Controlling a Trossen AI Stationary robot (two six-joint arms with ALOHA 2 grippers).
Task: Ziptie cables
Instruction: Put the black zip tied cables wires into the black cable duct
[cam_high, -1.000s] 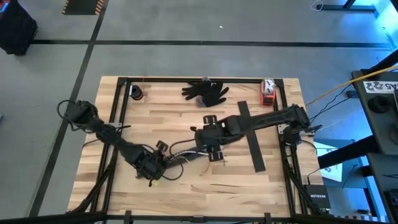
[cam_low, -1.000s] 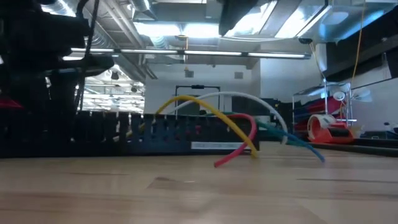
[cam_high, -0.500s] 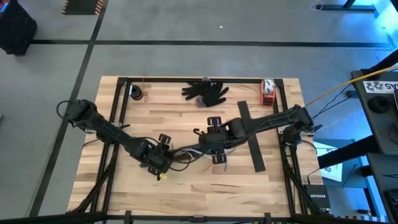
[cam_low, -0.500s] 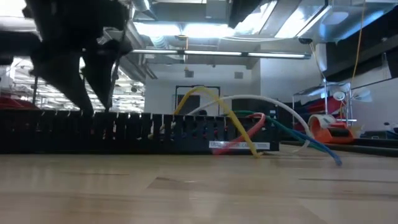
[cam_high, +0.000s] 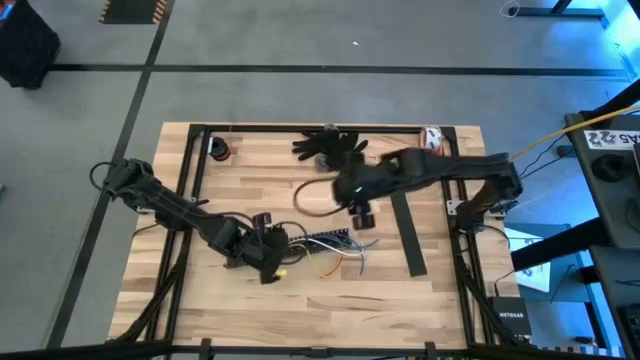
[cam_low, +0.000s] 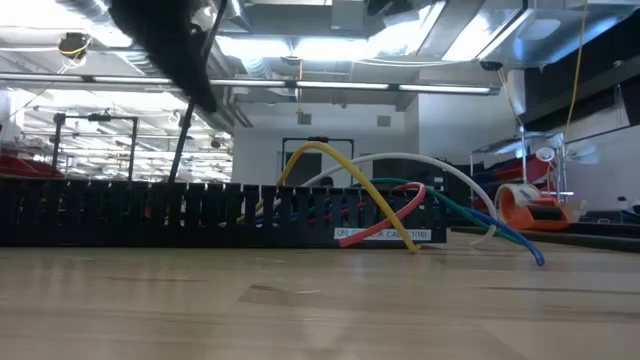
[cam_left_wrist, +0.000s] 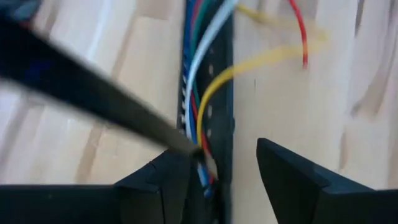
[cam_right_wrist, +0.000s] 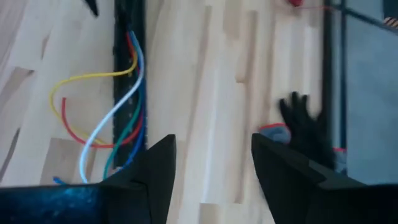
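Two pincers share this job. The left pincer (cam_high: 272, 262) hovers at the near-left end of the black slotted channel (cam_low: 200, 215), its fingers (cam_left_wrist: 155, 186) parted and straddling the channel end, with a thin dark strip (cam_left_wrist: 93, 102) — likely the ziptie — running to that spot. The cables (cam_high: 335, 245) lie along the channel at mid-tabletop, loose ends splaying out. The right pincer (cam_high: 358, 212) hovers farther back, jaws apart and empty. Better, I'd say, to gather the strands tight first, then close on the strip squarely — not on a stray wire.
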